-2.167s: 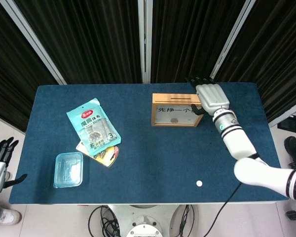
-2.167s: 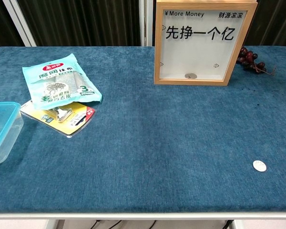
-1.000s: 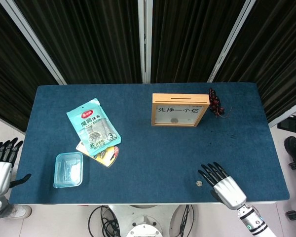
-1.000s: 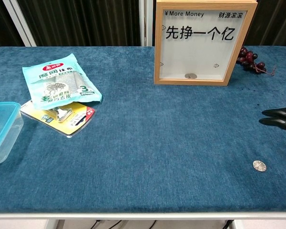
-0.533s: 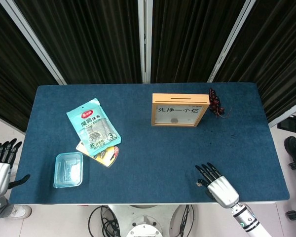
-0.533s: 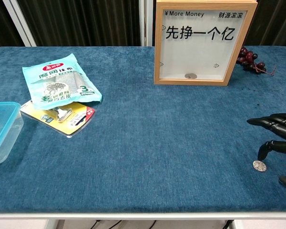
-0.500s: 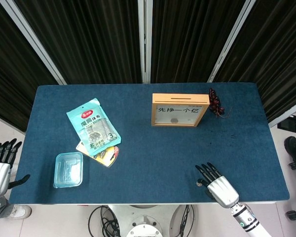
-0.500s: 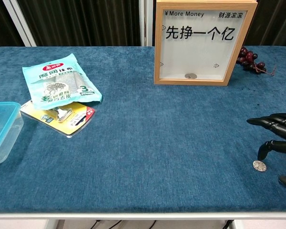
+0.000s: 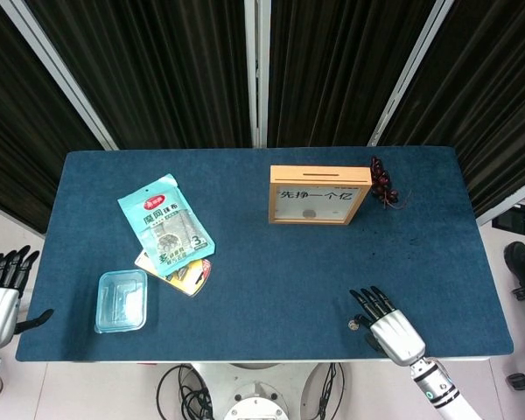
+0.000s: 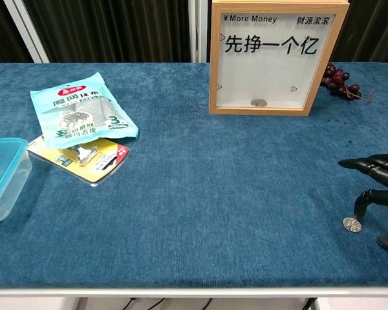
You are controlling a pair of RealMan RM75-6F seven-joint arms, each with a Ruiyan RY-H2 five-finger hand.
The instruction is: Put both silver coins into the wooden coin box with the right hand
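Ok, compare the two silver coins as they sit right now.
The coin in the wooden coin box lies inside, behind the clear front at the bottom; the coin on the table lies flat on the blue cloth near the front edge. The boxed coin has nothing near it, while the right robot hand hovers at the loose one, not gripping it. Both are small, round and silver.

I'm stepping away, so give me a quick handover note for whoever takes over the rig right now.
Right hand: open, fingers spread just above the loose coin near the table's front right edge; not holding it.
Left hand: open, off the table's left side.
Done: one coin already lies inside the wooden coin box.
Left: pinch the loose coin and drop it into the box's top slot.
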